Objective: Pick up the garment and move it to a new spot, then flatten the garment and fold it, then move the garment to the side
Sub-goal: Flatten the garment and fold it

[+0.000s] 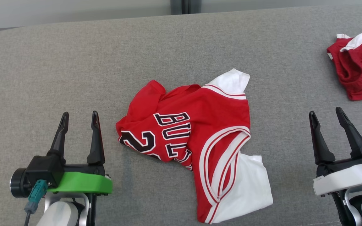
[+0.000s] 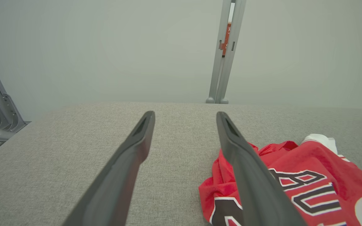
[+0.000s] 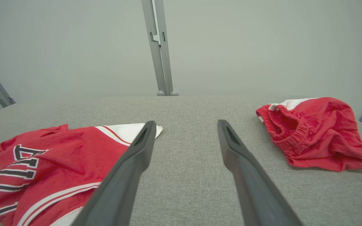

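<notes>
Garment (image 1: pixel 196 138): is lying on the grey surface (image 1: pixel 74 53) between the two claws, just beside the inner finger of the left claw (image 1: pixel 79 114) and farther from the right claw (image 1: pixel 325 112), touching neither.
Nearby: a pair of red shorts (image 1: pixel 360 69) with a white band is sitting bunched up ahead of the right claw and off to its outer side, well apart from the garment.
Behind: a grey metal post (image 2: pixel 226 53) is standing past the far edge of the surface, ahead of the left claw's fingers, against a pale wall.
In the way: bare grey surface is stretching between each claw and the garment, and between each claw's own fingers.
Left claw: is hovering with its fingers spread wide, empty.
Right claw: is hovering with its fingers spread wide, empty.
Garment look: a red sleeveless jersey with white and red striped trim is lying crumpled and partly folded over itself. Black letters outlined in white and part of a number are facing up, running sideways across the chest. White fabric is showing at both its far end and its near end.
</notes>
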{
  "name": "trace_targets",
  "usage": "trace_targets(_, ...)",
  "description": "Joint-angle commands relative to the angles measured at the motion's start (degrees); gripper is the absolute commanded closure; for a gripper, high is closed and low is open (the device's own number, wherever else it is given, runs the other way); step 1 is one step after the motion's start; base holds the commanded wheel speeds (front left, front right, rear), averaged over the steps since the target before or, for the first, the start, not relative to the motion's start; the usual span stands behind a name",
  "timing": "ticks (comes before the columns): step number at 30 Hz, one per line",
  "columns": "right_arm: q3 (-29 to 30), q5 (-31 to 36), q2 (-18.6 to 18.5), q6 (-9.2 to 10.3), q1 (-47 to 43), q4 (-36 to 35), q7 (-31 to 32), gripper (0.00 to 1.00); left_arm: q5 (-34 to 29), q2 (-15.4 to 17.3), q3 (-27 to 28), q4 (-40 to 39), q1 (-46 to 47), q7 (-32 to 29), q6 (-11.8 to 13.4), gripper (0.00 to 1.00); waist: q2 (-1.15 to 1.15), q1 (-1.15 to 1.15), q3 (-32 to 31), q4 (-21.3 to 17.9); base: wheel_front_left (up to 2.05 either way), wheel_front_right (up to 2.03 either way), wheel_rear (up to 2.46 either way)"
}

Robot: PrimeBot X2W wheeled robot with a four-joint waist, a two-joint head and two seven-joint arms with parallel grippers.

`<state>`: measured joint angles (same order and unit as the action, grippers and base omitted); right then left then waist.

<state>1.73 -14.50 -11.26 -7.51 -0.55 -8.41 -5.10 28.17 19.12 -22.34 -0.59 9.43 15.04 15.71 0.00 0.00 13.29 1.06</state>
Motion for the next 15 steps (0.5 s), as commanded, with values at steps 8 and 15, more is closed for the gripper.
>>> trace_targets(8, -4.0, -1.4, -4.3, 0.03, 6.2, 6.9, 0.9, 0.00, -2.3, -2.3, -0.4, -0.3, 4.8, 0.2, -1.8, 0.00, 0.00, 0.00, 5.2, 4.2, 0.00, 0.00, 0.00)
trace_targets(15, -10.7, -4.0, -6.8, 0.04, 16.0, 18.1, -0.1, 0.00, -4.5, -5.7, -0.1, 0.4, 8.6, 0.1, -4.1, 0.00, 0.00, 0.00, 9.9, 8.0, 0.00, 0.00, 0.00)
